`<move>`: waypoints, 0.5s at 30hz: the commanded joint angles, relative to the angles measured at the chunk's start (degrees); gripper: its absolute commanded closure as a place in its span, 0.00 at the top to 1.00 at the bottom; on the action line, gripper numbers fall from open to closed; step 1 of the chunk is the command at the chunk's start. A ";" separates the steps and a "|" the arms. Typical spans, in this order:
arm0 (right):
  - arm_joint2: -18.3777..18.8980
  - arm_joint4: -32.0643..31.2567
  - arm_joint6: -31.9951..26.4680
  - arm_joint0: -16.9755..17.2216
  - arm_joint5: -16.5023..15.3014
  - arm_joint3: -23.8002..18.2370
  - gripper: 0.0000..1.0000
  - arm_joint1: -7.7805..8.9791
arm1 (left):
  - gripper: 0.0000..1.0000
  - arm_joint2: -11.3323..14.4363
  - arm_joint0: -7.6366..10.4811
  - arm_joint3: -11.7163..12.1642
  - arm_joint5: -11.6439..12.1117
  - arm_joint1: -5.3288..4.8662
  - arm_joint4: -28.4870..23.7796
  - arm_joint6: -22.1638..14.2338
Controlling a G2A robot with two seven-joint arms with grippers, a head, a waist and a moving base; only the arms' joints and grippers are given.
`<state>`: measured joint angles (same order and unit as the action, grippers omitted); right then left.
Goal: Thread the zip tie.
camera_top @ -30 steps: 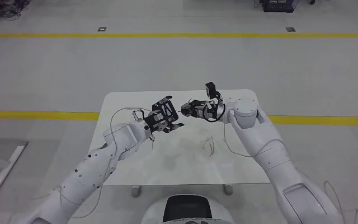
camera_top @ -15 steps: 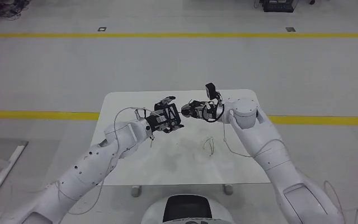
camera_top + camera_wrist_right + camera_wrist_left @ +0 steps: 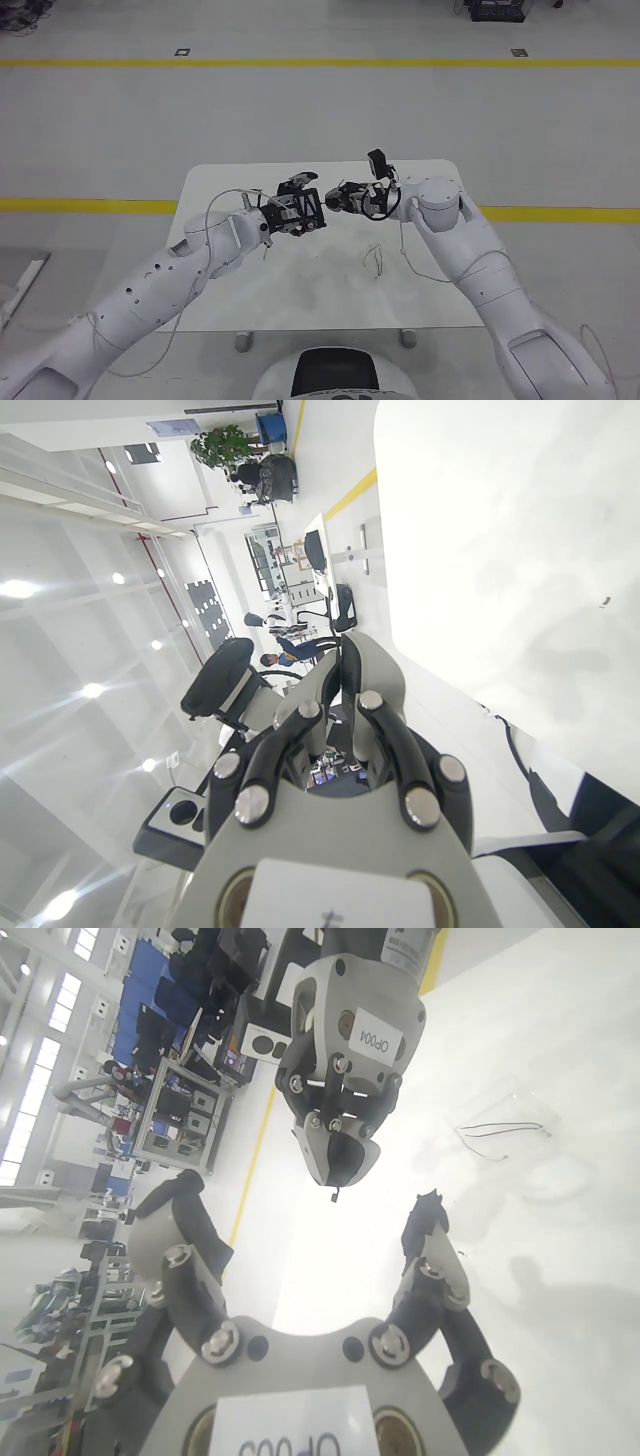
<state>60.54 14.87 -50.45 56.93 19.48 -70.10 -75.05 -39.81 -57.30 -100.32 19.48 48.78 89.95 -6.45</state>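
From above, the left gripper [image 3: 314, 204] and the right gripper [image 3: 329, 197] face each other tip to tip over the far half of the white table [image 3: 250, 290]. They are very close together and both raised off its surface; whether they touch cannot be told from here. A few thin dark strands [image 3: 375, 258] lie loose on the table nearer the robot, beside the right forearm and well apart from both grippers. In the left wrist view the left gripper's own two fingers [image 3: 430, 1228] are spread wide with nothing between them, and the right gripper hangs opposite, pointing into that gap. Its fingertips are pressed together on the zip tie [image 3: 334, 1196] — just a short dark end pokes out past the tips, in the space ahead of the left gripper's fingers and touching neither of them. Farther off on the table the same thin strands lie side by side, inside what looks like a clear sleeve. In the right wrist view the right gripper's padded fingers meet flat against each other, seen edge-on; the zip tie itself is hidden between them. Of the left gripper, one dark finger [image 3: 222, 680] shows just beyond — apart from the right fingertips.
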 commanded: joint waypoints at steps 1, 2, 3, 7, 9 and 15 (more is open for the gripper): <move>-0.03 -0.01 -0.10 0.09 0.00 -0.09 0.00 0.07 | 0.29 0.98 0.50 -0.19 0.00 -0.49 0.00 0.20; -0.04 0.03 -0.12 0.17 0.00 -0.15 0.00 0.12 | 0.29 1.51 0.76 -0.26 0.00 -0.77 0.00 0.34; -0.02 0.13 -0.07 0.23 0.00 -0.21 0.00 0.15 | 0.29 1.89 0.95 -0.29 0.00 -0.94 0.00 0.49; 0.02 0.77 0.39 0.60 -0.27 -0.59 0.00 0.22 | 0.25 3.17 1.72 -0.22 0.00 -1.45 0.00 0.98; -0.12 1.00 0.33 0.77 -0.41 -0.87 0.00 0.25 | 0.21 3.62 1.99 -0.20 -0.15 -1.59 0.00 1.20; -0.37 0.90 -0.27 1.04 -0.74 -1.48 0.00 0.46 | 0.15 4.96 2.80 -0.09 -0.62 -1.88 0.00 0.82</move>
<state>60.17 15.80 -50.68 57.94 18.76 -71.53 -74.62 -35.05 -54.60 -100.41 18.98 46.93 89.95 -5.54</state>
